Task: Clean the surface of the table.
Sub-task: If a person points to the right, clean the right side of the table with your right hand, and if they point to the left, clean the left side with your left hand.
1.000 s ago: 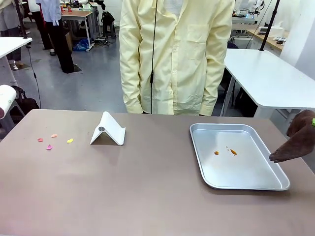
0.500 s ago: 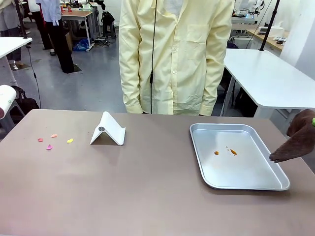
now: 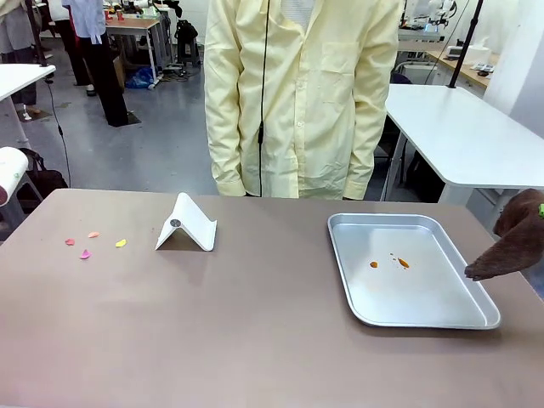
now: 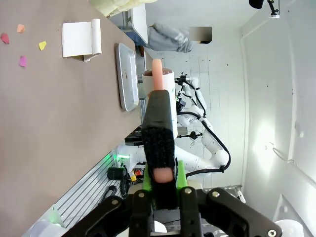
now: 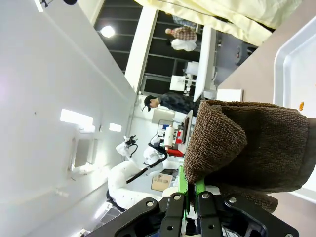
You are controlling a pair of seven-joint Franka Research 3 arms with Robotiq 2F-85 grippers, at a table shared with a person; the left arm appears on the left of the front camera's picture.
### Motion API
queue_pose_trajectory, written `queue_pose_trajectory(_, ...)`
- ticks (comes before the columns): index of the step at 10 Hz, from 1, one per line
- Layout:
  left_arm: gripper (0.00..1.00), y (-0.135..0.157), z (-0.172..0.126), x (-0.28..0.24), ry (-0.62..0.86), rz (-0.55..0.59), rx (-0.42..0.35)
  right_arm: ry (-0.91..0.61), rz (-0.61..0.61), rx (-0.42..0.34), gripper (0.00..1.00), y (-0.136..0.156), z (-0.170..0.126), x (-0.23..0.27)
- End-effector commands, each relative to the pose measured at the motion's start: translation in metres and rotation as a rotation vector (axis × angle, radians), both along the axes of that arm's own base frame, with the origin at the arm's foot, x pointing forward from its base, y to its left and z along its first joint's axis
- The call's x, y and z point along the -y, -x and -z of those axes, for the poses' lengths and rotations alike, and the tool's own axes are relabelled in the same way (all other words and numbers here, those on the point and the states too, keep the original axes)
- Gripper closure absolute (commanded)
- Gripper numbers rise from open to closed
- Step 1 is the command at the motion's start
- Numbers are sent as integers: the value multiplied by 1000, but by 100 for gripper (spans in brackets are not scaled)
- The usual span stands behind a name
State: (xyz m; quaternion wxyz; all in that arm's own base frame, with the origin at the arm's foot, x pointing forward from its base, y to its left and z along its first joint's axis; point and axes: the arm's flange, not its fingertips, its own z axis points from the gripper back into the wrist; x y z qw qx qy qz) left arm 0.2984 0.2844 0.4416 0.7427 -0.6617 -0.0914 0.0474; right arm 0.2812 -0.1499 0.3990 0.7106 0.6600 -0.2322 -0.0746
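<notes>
Left hand tight around black tool, right hand around brown cloth

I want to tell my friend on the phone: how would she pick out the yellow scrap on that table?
On the big brown table, look to the robot's left half, where a white folded stand sits. Beside it lie four small scraps; the yellow scrap is the one nearest the stand, the others being pink or orange.

Taupe-brown table, silver tray, dark brown cloth, pale yellow shirt, white stand, black tool
</notes>
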Motion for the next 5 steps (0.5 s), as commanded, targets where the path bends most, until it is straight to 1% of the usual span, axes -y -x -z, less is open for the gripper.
queue_pose_trajectory(1,100,3,-5,1,-4,-4,-9,-24,5,-10,98,-3,-8,-4)
queue_pose_trajectory(5,100,3,-5,1,-4,-4,-9,-24,5,-10,98,-3,-8,-4)
